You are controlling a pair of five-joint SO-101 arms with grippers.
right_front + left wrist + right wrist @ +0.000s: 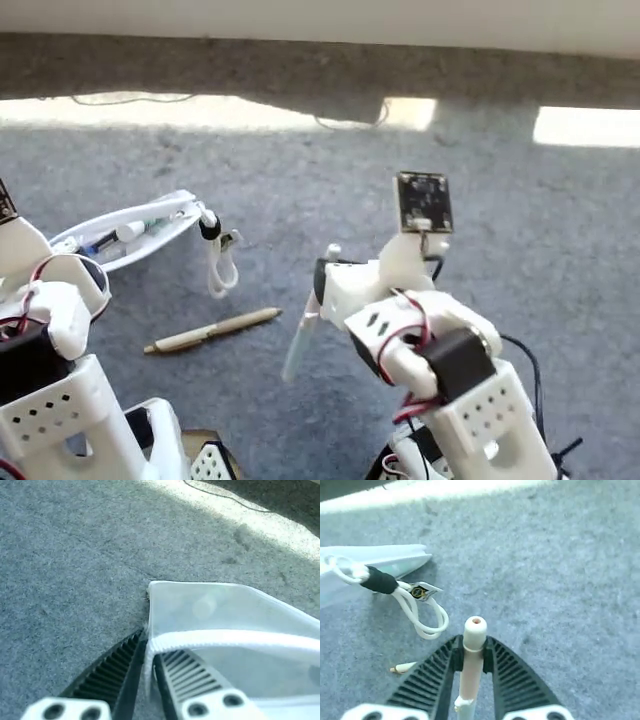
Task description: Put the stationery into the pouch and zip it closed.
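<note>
Grey tabletop [520, 230] spreads wide around the pouch [125, 232]. Left jaws pinch the pouch's edge. Right jaws squeeze a white pen [471, 650]. A tan pen [212, 331] lies between the arms.

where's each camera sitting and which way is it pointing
High view: fixed above the table, looking down; both arms show, plus the pouch, its cord loop and a tan pen.
Left wrist view: on the left wrist, looking along the left claw, shut on the pouch's edge.
Right wrist view: on the right wrist, looking along the right claw, shut on a white pen, toward the pouch.
Shared: high and right wrist views both show the cord loop and white pen.
</note>
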